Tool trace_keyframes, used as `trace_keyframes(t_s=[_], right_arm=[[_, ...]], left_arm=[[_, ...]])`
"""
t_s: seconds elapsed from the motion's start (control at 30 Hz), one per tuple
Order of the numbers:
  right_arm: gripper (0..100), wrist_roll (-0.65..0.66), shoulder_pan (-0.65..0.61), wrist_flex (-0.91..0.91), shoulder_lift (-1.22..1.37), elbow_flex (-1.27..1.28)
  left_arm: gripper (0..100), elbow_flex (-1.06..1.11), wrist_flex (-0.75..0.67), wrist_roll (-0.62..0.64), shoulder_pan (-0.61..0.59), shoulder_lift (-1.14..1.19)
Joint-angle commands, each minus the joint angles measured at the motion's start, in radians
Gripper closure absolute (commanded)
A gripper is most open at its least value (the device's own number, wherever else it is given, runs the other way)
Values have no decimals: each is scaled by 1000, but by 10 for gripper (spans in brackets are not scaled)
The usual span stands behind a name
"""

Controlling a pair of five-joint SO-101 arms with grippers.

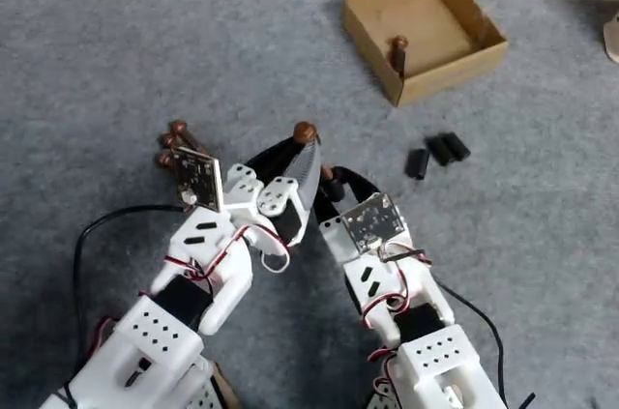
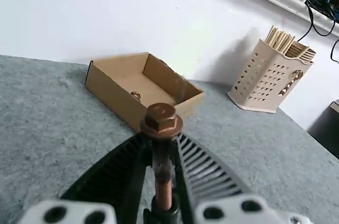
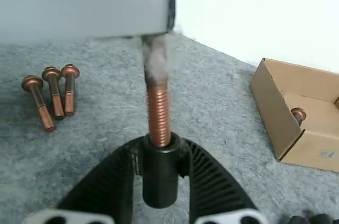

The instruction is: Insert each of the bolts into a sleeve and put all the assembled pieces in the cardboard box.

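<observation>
Carpet (image 1: 97,61) bears three bolts (image 3: 53,91), three sleeves (image 1: 440,150).

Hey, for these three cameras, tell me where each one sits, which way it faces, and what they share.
High view: fixed above the table, looking down on left arm, right arm, cardboard box.
Left wrist view: on the left arm, facing along the left gripper clamping a bolt, toward the box.
Right wrist view: on the right arm, facing along the right gripper holding a sleeve, three loose bolts beyond.
Shared: all three show that bolt and the box.
</observation>
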Motion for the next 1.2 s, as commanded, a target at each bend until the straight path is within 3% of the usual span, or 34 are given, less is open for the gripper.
trace_keyframes(t_s=[0.0, 0.2, 0.33, 0.47, 0.57, 0.8, 1.0, 1.17], right_arm=[[994, 6, -5, -2, -21, 128], [994, 6, -5, -1, -19, 128], [994, 6, -4, 1, -19, 128], [994, 6, -4, 27, -19, 128], [994, 3, 18, 28, -18, 127], [994, -158, 85, 47, -18, 130], [994, -161, 104, 48, -18, 128], [994, -158, 105, 76, -24, 127]], left_arm=[[948, 4, 5, 3, -19, 4], [675, 28, 5, 9, -22, 4], [597, 31, 5, 9, -38, -2], [578, 35, 23, 5, -88, 4], [579, 44, 155, 5, -145, 1], [579, 48, 331, 5, -312, -4], [579, 51, 408, 9, -467, -4], [579, 88, 387, 3, -478, -4]])
